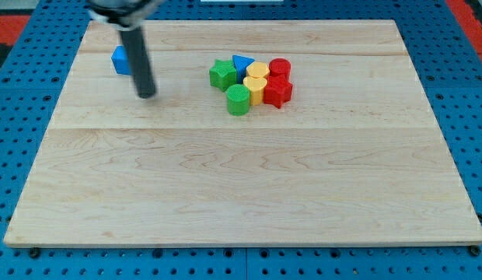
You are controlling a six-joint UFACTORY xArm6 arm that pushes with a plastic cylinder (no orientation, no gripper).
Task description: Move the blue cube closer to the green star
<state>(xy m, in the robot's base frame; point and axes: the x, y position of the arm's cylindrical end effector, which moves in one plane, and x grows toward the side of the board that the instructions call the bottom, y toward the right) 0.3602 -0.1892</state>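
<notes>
Nearest the camera, nothing but bare pale wooden board [241,202] is seen, planks running across the view, sat on a blue pegboard base [15,117] with a bit of red at the top corners. No fingers are fitted, so there's nothing to be opened or closed; the dark rod's tip [148,95] is planted on the wood just below-right of the blue cube [120,60], which is partly hidden behind the rod near the view's top left. The green star [221,74] is well apart to the right, at the left edge of a cluster with a blue triangular block [242,64], yellow blocks [256,82], red blocks [278,82] and a green cylinder [238,99]. Probably the tip should be brought round to the cube's left side first, then pushed steadily rightward, stopping short so the cluster isn't scattered.
</notes>
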